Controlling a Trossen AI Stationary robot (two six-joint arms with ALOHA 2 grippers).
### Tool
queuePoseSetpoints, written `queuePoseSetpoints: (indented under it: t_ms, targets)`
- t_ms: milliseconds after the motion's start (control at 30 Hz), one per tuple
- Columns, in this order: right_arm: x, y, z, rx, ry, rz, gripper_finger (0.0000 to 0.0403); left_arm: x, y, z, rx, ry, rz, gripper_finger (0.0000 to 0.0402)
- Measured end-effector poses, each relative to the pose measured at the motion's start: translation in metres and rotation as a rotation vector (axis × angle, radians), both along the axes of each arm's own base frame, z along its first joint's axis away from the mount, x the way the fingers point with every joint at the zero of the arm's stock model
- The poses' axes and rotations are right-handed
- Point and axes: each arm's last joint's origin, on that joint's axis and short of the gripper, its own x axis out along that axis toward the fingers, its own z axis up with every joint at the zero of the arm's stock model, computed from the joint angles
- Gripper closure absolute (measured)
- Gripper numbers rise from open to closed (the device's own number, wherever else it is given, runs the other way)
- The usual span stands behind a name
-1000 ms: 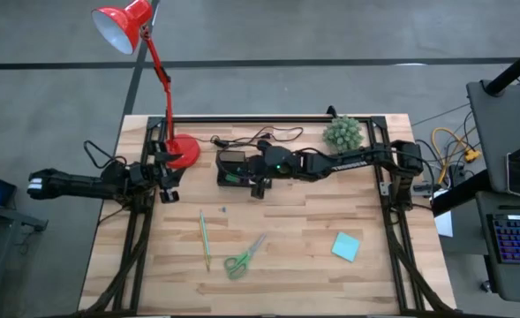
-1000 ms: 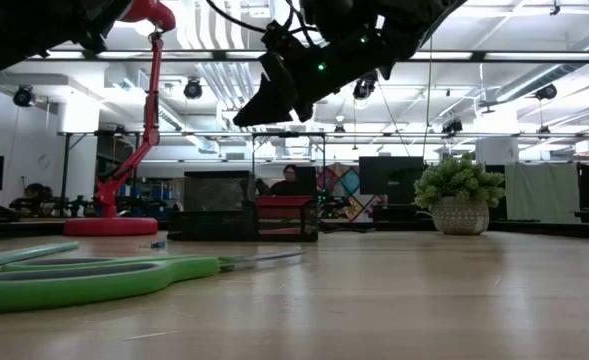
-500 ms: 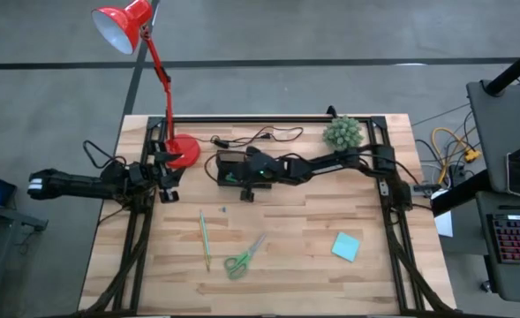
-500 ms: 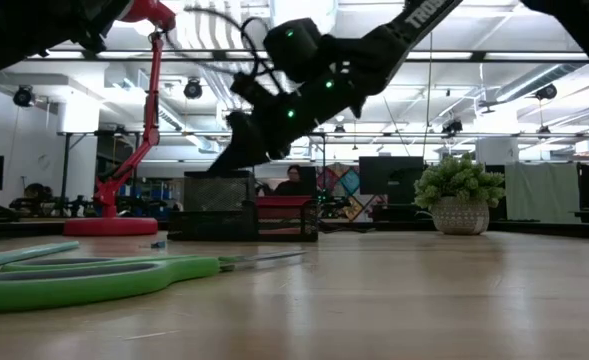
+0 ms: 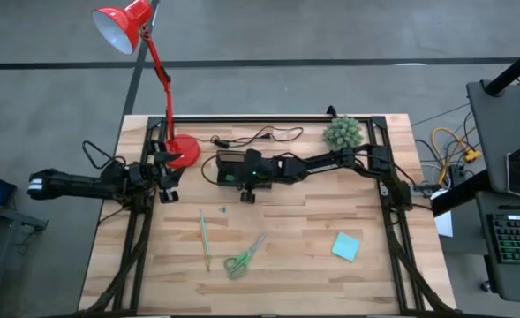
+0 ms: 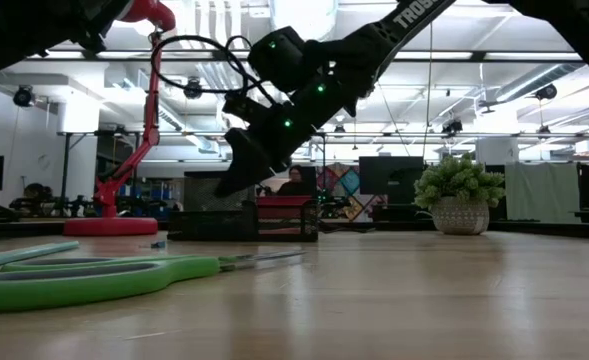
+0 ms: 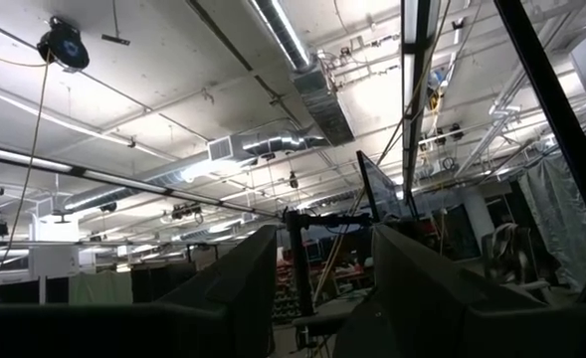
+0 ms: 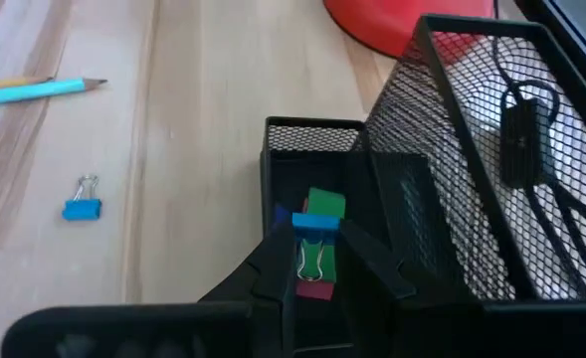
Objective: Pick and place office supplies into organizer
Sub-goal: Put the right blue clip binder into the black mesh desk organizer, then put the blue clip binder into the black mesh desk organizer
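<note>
- Reaching farther across the back of the desk (image 5: 286, 230) than a second ago, the right pincer (image 5: 236, 173) still sits over the organizer (image 5: 230, 168), and in the low view it has come lower, close above the box.
- Its wrist view looks down between the fingers (image 8: 372, 273) into the organizer's low mesh compartment (image 8: 312, 149); a blue binder clip (image 8: 315, 229) with silver wire handles sits between the fingertips, with green and red pieces right beside it.
- Whether the fingers pinch that clip or have let it go, I cannot tell.
- The left pincer (image 5: 167, 173) waits near the desk's back left corner, beside the red lamp's round base (image 5: 183, 152); its two fingers stand apart with nothing between them in its own wrist view.
- A second blue binder clip (image 8: 82, 208) lies on the bare wood near the organizer, close to the pencil's tip.
- The pencil (image 5: 204, 239) and the green-handled scissors (image 5: 242, 258) lie toward the front edge, left of centre and apart from each other.
- A teal sticky pad (image 5: 346, 246) lies alone toward the front right.
- A small potted plant (image 5: 342, 132) stands at the back edge, right of the organizer.
</note>
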Motion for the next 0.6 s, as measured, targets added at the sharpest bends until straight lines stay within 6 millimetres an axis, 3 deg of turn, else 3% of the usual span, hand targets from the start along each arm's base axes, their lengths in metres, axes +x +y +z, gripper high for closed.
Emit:
queuePoseSetpoints:
  t_ms: [600]
  targets:
    - [-0.0009, -0.0025, 0.0, 0.004, 0.003, -0.008, 0.0288, 0.0, 0.0, -0.0001, 0.0, 0.001, 0.0, 0.0246]
